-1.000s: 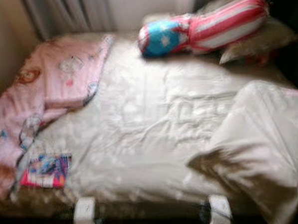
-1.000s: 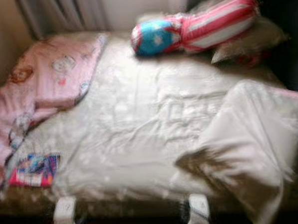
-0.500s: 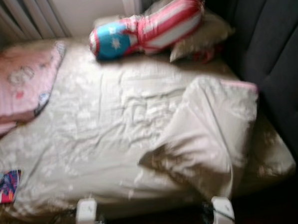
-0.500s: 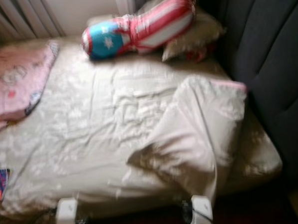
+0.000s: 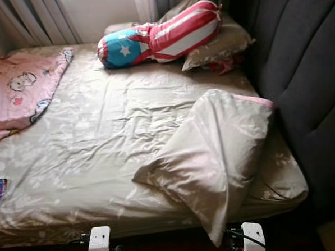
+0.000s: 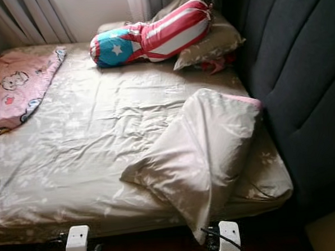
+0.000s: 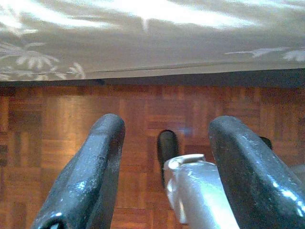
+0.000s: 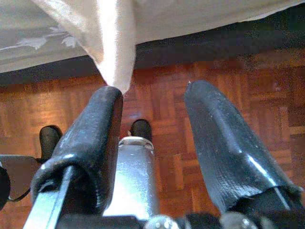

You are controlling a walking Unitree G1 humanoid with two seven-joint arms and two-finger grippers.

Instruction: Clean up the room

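Probably best to grab the loose pillow by its hanging corner; right gripper spread just under it, left gripper spread too, empty.

Beige sheet with a pale leaf print. Matching beige pillow, pink edge at two o'clock. Bolster at twelve o'clock: red and white stripes, blue end with a white star. Pink cartoon-print blanket at ten o'clock. Dark grey headboard. Reddish-brown parquet floor.
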